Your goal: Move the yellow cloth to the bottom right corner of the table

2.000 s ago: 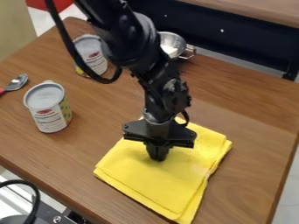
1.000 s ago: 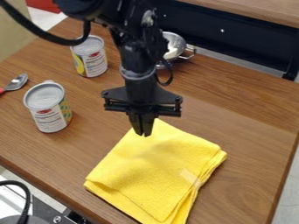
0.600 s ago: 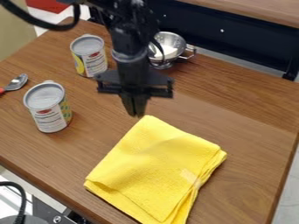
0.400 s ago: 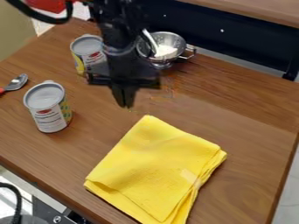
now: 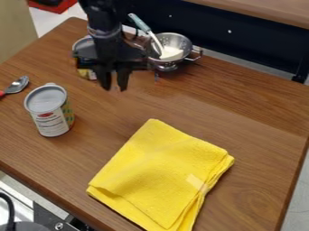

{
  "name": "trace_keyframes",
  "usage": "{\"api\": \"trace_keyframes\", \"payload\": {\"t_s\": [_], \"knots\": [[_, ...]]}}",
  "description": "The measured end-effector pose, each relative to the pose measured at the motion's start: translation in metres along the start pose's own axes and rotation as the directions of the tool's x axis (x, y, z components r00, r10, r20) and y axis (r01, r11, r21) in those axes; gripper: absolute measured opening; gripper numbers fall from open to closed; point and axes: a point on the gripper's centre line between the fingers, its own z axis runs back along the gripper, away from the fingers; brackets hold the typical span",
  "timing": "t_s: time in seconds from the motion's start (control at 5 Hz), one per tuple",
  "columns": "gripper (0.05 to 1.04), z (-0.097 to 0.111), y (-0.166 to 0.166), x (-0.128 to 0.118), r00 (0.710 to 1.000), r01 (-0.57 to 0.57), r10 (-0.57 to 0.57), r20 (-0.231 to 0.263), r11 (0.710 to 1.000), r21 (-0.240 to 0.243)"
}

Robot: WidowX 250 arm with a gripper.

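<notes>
I have the yellow cloth lying folded on the wooden counter, in the lower middle of my view. One corner points up toward the far side, and its left corner sits near the counter's front edge. Its right corner is apart from the right-hand edge, with a strip of wood between. The folds stack up in layers along the lower left and the right, and a small pale patch shows on the top layer toward the right.

My hand hangs beyond the cloth, up and to the left of it, well apart from it. The two fingers point down and are spread, with a gap of wood showing between their tips.

Left of the cloth, a can with a grey lid stands upright. A second can is behind my hand and mostly covered by it; as far as I can make out from here, it is upright too. To the right of my hand, toward the back, sits a metal colander with something white in it. A utensil with a pale blue handle leans up out of it to the left. Over at the left edge I see a spoon, its bowl toward the back and its red handle running out of view.
</notes>
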Motion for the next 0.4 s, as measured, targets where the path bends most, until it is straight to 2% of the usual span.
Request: {"api": "trace_keyframes", "payload": {"t_s": [0.2,0.4], "knots": [[0.747,0.0,0.01,0.02,0.999,-0.043,0.043,0.021,0.999,0.014],[0.983,-0.003,0.015,0.031,0.998,-0.05,0.049,0.033,0.998,0.032]]}}
